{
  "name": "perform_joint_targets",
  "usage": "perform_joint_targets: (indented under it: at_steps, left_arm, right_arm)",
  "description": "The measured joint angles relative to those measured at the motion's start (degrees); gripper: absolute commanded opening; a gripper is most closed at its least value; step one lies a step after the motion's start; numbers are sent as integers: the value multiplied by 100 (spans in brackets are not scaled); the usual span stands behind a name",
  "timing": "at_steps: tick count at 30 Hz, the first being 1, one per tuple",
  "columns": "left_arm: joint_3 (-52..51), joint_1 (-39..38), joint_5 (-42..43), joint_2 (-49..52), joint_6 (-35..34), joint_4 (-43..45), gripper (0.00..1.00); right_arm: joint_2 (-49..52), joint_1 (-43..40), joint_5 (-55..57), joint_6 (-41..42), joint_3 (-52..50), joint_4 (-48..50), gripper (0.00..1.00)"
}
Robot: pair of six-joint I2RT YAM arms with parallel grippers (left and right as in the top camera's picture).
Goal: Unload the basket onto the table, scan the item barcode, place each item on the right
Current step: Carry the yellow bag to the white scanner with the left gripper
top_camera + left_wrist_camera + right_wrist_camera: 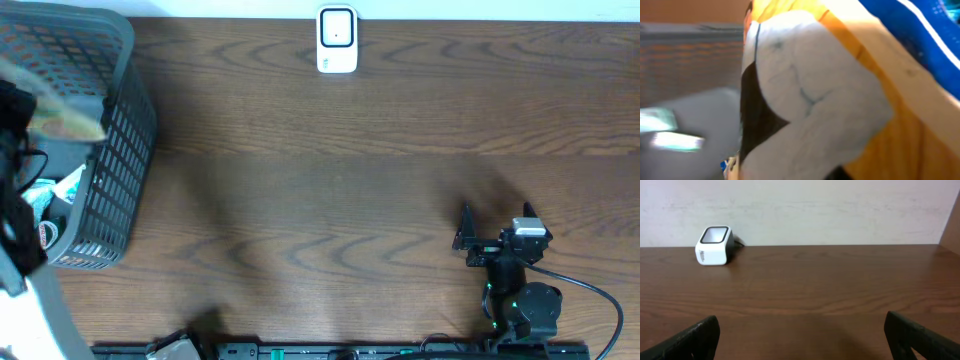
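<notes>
Over at the upper left of the overhead view, a grey plastic basket [120, 150] with slotted mesh walls and rounded corners can be seen, with a few teal-and-white packs [55, 195] tucked in its lower end. The packet [65, 118] to be scanned is found right over that basket, showing up only as a tan-yellow smear by the left claw [20, 115]. In the left wrist view it fills almost the whole frame: a soft, slightly crinkled wrapper with a big white patch, a black patch at its lower left, an orange-yellow band and a blue strip with a thin white line at the upper right. No barcode can be made out, everything is too blurred tbh. The left claw's fingers aren't visible up close, but the claw is closed and the packet looks pinched in it.

The counter [330, 200] is done in dark brown wood grain, smooth and matte. A small white scanner [337, 40] with rounded edges and a dark-framed window is parked at the top centre, well apart from the packet. In the right wrist view it sits at the upper left, against a pale wall [840, 210].

The right claw [801, 320] is spread wide at the lower right of the overhead view, nothing gripped, its black fingers hanging over bare wood.
</notes>
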Motion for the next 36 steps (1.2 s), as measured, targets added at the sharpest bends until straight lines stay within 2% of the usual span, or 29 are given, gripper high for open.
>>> perform_joint_targets:
  at_steps: [6, 14, 20, 25, 29, 36]
  left_arm:
    - [0, -317, 1504, -234, -490, 352, 7]
    - [-181, -2166, 2048, 289, -647, 192, 7]
    - [-260, -3698, 1589, 1475, -671, 87, 8]
    - [-271, -4710, 654, 2621, -671, 98, 8]
    - [-275, -5294, -68, 3473, -669, 125, 7]
    - [-328, -5904, -479, 4564, -669, 763, 13]
  right_arm:
    - [0, 0, 0, 0, 2, 2, 99]
    - [0, 0, 0, 0, 2, 2, 99]
    - [0, 0, 0, 0, 2, 0, 99]
    - [0, 0, 0, 0, 2, 0, 99]
    - [0, 0, 0, 0, 2, 0, 99]
    - [0, 0, 0, 0, 2, 0, 99]
